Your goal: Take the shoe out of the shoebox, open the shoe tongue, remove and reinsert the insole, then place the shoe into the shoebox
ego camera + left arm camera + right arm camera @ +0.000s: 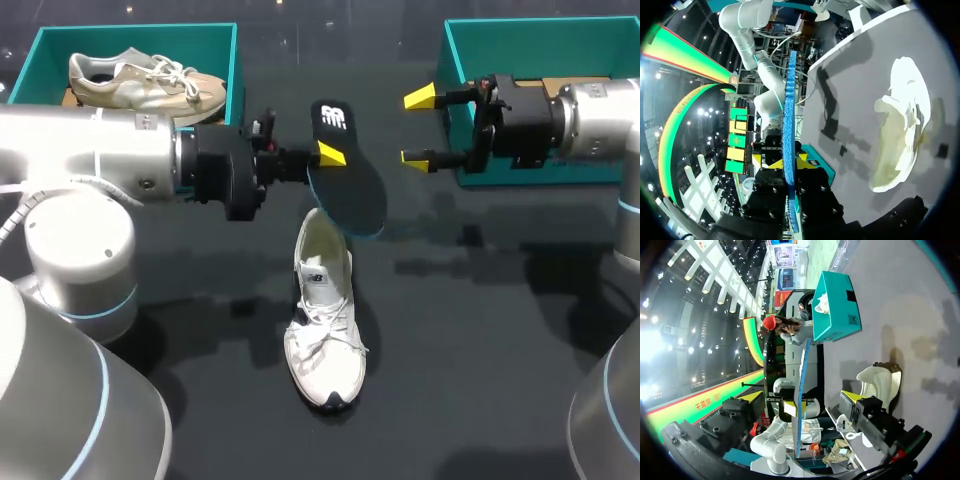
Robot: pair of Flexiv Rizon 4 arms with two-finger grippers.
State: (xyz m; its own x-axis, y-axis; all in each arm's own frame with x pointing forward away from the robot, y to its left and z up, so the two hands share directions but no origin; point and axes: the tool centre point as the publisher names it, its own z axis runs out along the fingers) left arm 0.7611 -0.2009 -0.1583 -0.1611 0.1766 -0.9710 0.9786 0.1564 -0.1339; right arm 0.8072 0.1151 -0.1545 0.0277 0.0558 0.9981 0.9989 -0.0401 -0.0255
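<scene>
The white shoe (325,320) lies on the dark table with its tongue pulled open, toe toward the front edge. Above its heel hangs the insole (348,175), black on top and blue beneath, with my left gripper (318,155) shut on its edge. In the left wrist view the insole (788,120) stands edge-on between the yellow tips of that gripper (787,162), the shoe (900,120) off to one side. My right gripper (418,127) is open just right of the insole, not touching it. In the right wrist view the gripper (801,399) faces the insole (801,390) edge-on.
A teal shoebox (235,60) at the back left holds a beige shoe (150,82). A second teal shoebox (455,60) stands at the back right, behind my right gripper. The left box (832,305) also shows beyond the insole in the right wrist view.
</scene>
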